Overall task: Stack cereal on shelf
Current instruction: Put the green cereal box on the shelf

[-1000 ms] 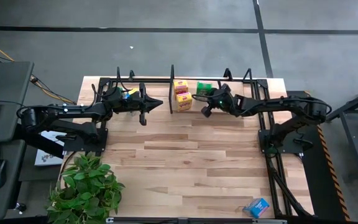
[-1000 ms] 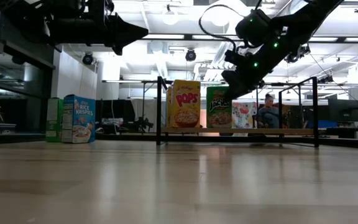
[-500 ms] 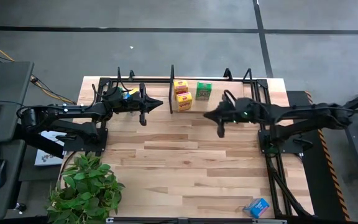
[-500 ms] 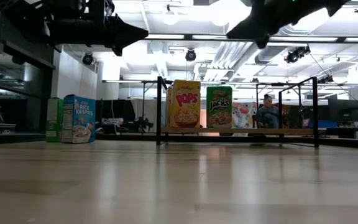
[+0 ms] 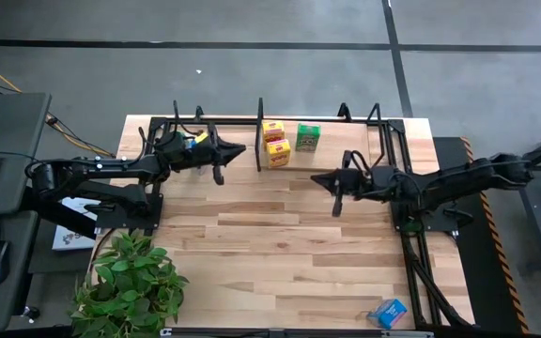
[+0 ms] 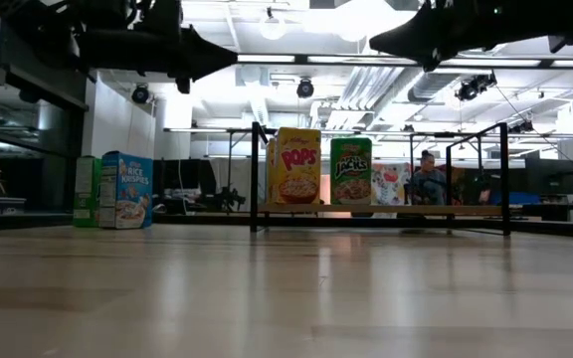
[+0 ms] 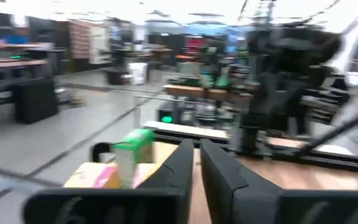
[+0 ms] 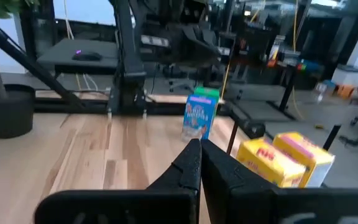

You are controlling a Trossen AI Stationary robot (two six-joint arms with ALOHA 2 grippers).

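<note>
The shelf stands along the table's far edge, a black tube frame with a light board. Two yellow-orange boxes and a green box stand upright on it; the low view shows them side by side. A blue box and a second green box stand on the table at the far left, under my left arm. Another blue box lies at the near right corner. My left gripper is shut and empty, hovering left of the yellow boxes. My right gripper is shut and empty, hovering nearer than the green box.
A potted plant stands at the table's near left corner. The black frame's side rail runs along the right edge. Bare tabletop lies between the shelf and the near edge. A person sits in the room behind.
My right gripper has drawn away from the green box on the shelf, going up and toward the table's near edge, and has turned level, pointing left. The green box stays upright on the shelf board.
</note>
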